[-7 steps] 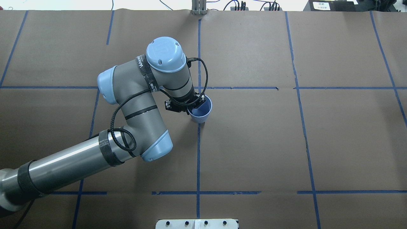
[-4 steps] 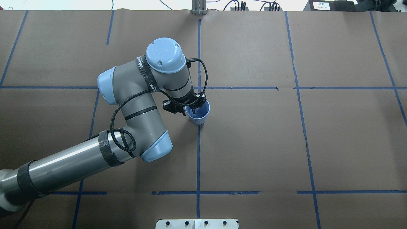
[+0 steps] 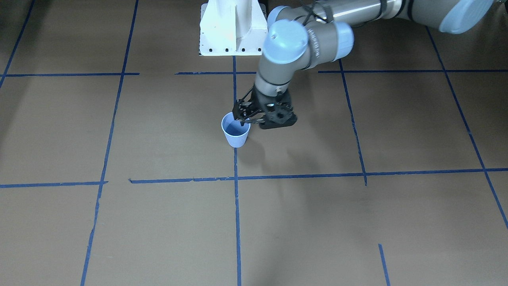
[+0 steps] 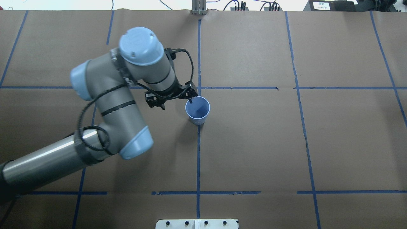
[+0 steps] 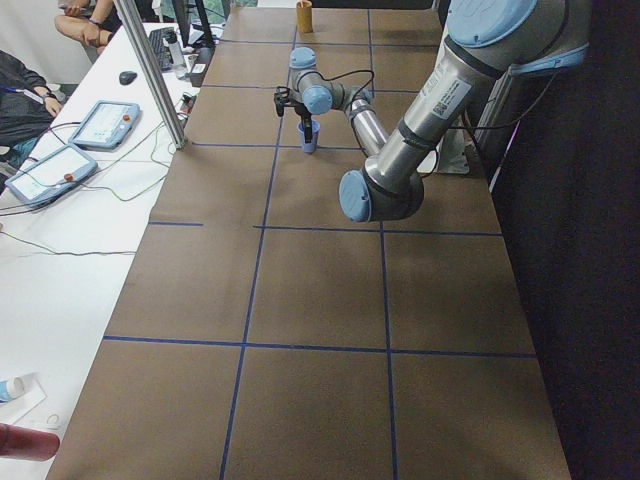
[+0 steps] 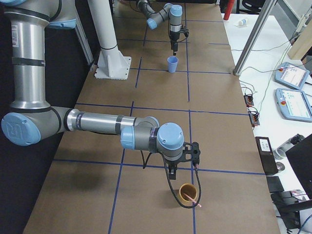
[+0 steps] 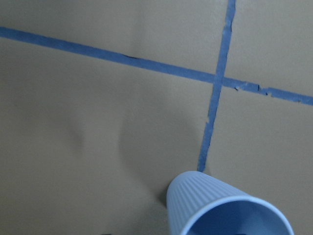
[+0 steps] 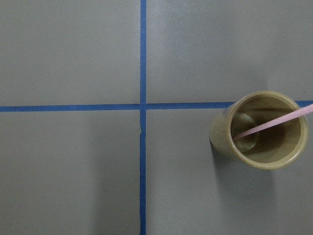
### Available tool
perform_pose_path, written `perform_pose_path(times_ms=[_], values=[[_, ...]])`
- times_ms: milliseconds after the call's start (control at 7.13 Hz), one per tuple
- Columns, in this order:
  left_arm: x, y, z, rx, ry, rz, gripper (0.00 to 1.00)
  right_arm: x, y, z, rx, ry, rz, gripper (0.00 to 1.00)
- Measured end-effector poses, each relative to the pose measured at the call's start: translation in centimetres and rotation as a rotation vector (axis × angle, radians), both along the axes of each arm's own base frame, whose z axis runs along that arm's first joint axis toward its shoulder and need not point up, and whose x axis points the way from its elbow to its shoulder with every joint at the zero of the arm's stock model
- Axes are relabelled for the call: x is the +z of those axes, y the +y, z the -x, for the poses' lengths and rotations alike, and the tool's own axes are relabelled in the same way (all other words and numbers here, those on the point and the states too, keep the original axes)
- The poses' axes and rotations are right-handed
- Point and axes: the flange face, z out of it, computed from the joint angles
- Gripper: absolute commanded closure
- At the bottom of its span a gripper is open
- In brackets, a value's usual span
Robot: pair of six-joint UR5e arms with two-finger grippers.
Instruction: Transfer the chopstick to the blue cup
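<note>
While the pink chopstick [image 8: 274, 125] leans in the tan cup [image 8: 220, 134] below the right gripper [image 6: 183, 170] (state can't be told), the blue cup [image 4: 197, 120] stands upright on a tape line. Left gripper [image 4: 177, 104]: jaws apart, empty, 1 finger at cup rim.

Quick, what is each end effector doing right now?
Left end effector: open, holding nothing, by the blue cup.
Right end effector: holding nothing, above the tan cup; whether it's open cannot be told.
</note>
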Motion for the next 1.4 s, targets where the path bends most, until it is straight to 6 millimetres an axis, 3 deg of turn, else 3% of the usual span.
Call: perform_pose_path(times_ms=[140, 280, 421, 701, 841, 1122, 1402], values=[[0.5, 0.6, 4.5, -0.032, 0.029, -0.023, 0.00, 0.0, 0.0, 0.1, -0.001, -0.018, 0.001, 0.00], [2.1, 1.1, 8.7, -0.056, 0.034, -0.051, 0.00, 0.2, 0.0, 0.2, -0.004, -0.024, -0.001, 0.00], [5.2, 1.5, 12.7, -0.047, 0.001, -0.110, 0.00, 0.7, 0.1, 0.2, -0.010, -0.025, 0.002, 0.00], [12.0, 1.4, 19.5, 0.044, -0.112, -0.267, 0.00, 3.9, 0.8, -1.1, -0.014, -0.027, 0.018, 0.00], [14.1, 0.9, 21.9, 0.081, -0.149, -0.303, 0.00, 5.7, 0.7, -2.2, -0.001, -0.023, 0.015, 0.00], [15.6, 0.2, 23.5, 0.123, -0.151, -0.295, 0.00, 9.0, -1.0, -4.0, 0.039, -0.008, 0.009, 0.00], [15.8, 0.2, 23.7, 0.131, -0.146, -0.288, 0.00, 8.7, -3.8, -5.1, 0.077, 0.021, 0.015, 0.00]])
